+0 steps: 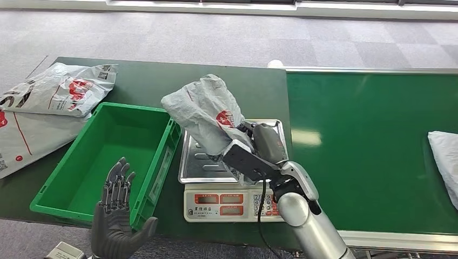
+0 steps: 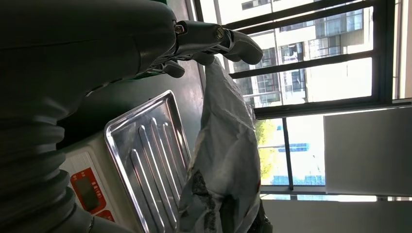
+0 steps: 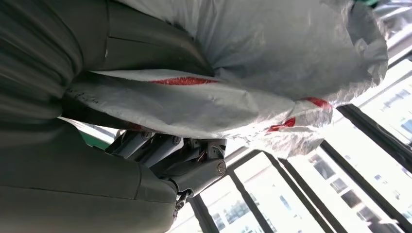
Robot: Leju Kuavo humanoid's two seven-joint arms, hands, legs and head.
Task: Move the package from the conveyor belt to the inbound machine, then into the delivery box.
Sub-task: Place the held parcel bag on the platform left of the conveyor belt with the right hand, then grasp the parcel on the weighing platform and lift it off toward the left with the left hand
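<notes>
Right hand lifts a crumpled grey plastic mailer package over the steel-trayed weighing scale.

The package bears a red logo whose writing is too small to read; the scale's front shows red displays and a keypad. The right hand's fingers clamp the package's lower end, and it tilts up above the tray, beside the green plastic crate. The left hand hovers fingers-up at the crate's near rim, its fingers spread and holding nothing. Two more printed mailers lie on the dark green table.

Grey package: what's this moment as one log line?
right hand holds grey package above scale tray | left hand open | green crate empty
</notes>
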